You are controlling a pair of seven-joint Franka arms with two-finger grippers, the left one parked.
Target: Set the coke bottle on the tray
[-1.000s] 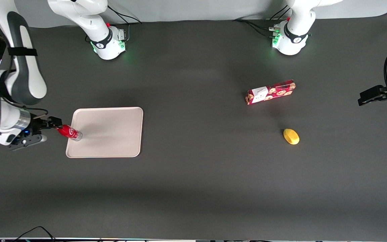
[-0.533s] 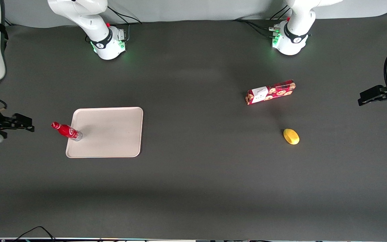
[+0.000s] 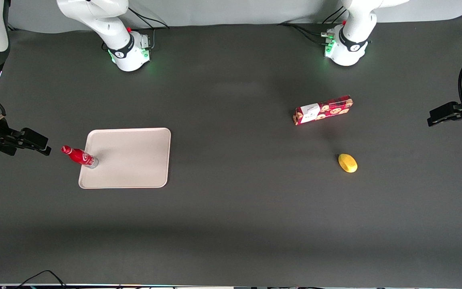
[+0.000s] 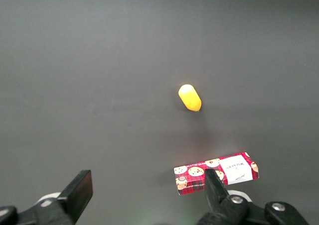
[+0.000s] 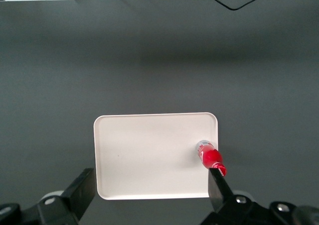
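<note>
The coke bottle is a slim red bottle with a red cap. It stands upright on the tray, just inside the rim at the working arm's end. The tray is a large pale beige rectangle with rounded corners. My gripper hangs open above the bare table, a short way off the bottle toward the working arm's end, touching nothing. In the right wrist view the bottle stands on the tray near one short edge, and the gripper spreads wide with nothing between its fingers.
A red cookie box and a yellow lemon-shaped object lie toward the parked arm's end of the table; the left wrist view shows the box and the yellow object. Two arm bases stand at the table's edge farthest from the camera.
One second ago the gripper was open at the bottle's neck on the tray. It has pulled away toward the working arm's end. The bottle stays upright in place.
</note>
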